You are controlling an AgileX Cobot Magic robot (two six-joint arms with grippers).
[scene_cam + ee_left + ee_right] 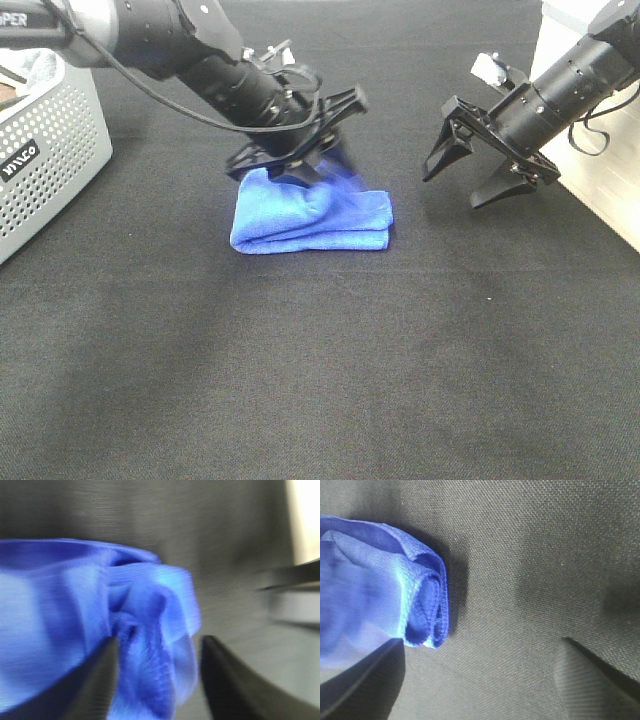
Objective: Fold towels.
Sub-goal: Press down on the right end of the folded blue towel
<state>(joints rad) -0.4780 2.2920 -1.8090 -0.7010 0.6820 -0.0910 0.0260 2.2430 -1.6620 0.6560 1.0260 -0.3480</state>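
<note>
A blue towel (310, 215) lies folded in layers on the black cloth table (320, 380). My left gripper (322, 160) hangs over the towel's far edge. In the left wrist view the left gripper (159, 677) has its jaws partly apart around a raised fold of the towel (145, 630), which looks loose and blurred. My right gripper (472, 178) is open and empty above the table, to the right of the towel. In the right wrist view the right gripper (480, 680) stands beside the towel's layered end (427, 610).
A grey perforated basket (50, 150) stands at the left edge. A pale board or box (600, 190) lies at the right edge behind my right arm.
</note>
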